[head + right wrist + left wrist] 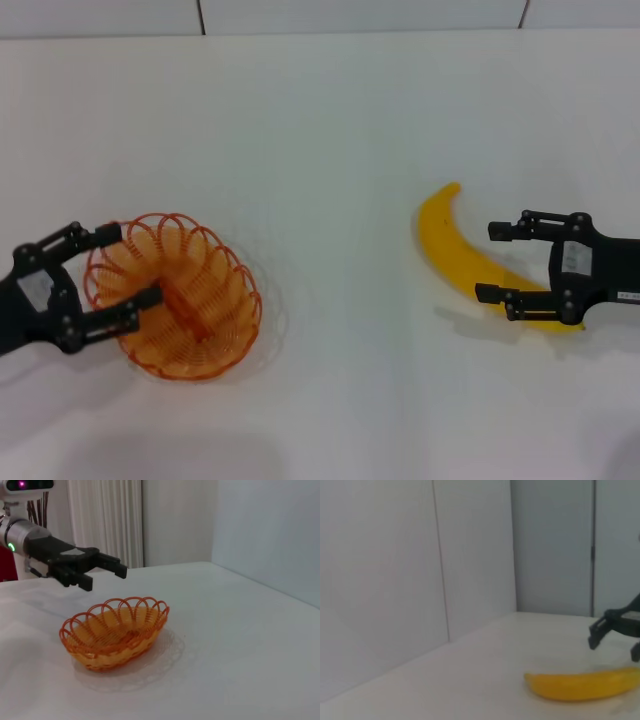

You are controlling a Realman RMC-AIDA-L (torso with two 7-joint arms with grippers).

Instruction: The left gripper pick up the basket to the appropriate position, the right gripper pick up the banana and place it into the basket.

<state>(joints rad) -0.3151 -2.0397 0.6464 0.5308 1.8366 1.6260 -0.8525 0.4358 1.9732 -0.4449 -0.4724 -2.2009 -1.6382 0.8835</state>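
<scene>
The orange wire basket (pixel 190 310) stands on the white table at the left; it also shows in the right wrist view (pixel 117 632). My left gripper (pixel 128 266) is open over the basket's left rim, one finger on each side of it, and the right wrist view shows it (pixel 108 579) a little above the rim. The yellow banana (pixel 445 235) lies on the table at the right; it also shows in the left wrist view (pixel 580 685). My right gripper (pixel 488 261) is open, one finger above the banana's right half and the other over bare table behind it.
The white table (pixel 330 150) runs back to a tiled wall at its far edge. A bare stretch of table lies between basket and banana. The right wrist view shows curtains (pixel 105 520) and walls beyond the table.
</scene>
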